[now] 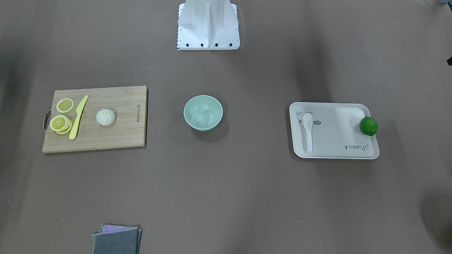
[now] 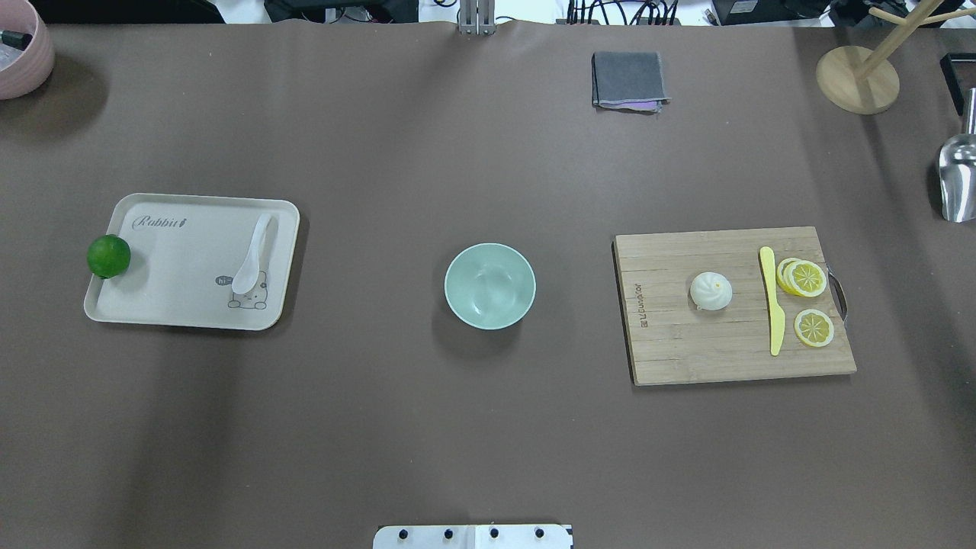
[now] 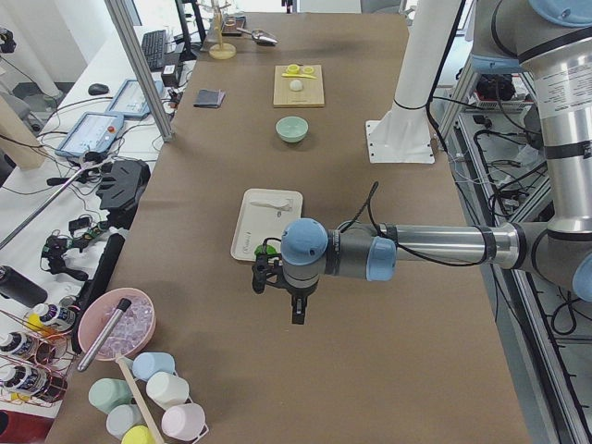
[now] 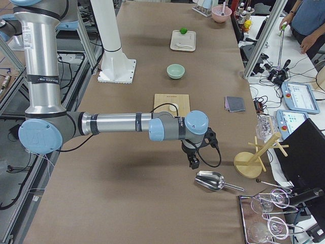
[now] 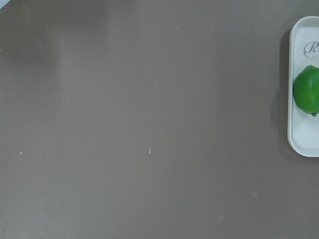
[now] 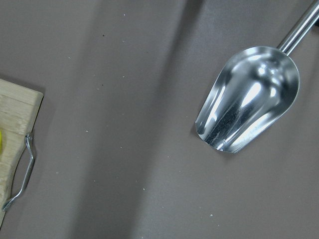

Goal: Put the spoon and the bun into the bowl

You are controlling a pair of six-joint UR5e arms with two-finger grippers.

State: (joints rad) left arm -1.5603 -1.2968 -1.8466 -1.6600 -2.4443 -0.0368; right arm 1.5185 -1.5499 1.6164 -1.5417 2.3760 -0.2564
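Note:
The white spoon [image 2: 254, 254] lies on a cream tray [image 2: 152, 305] on the table's left side, but on the right in the front view [image 1: 308, 132]. The white pleated bun [image 2: 711, 290] sits on a wooden cutting board [image 2: 686, 351] on the right, but on the left in the front view [image 1: 105, 116]. The mint-green bowl [image 2: 489, 286] stands empty at the centre. My left gripper [image 3: 298, 310] hangs over bare table outside the tray's lime end. My right gripper [image 4: 194, 162] hangs beyond the board, near a metal scoop. Both show only in the side views, so I cannot tell if they are open or shut.
A green lime [image 2: 108, 255] rests on the tray's outer edge. A yellow knife [image 2: 774, 309] and lemon slices [image 2: 807, 279] lie on the board. A metal scoop [image 6: 249, 99], a folded grey cloth [image 2: 627, 80], a wooden stand [image 2: 858, 76] and a pink bowl [image 2: 23, 53] sit near the table edges.

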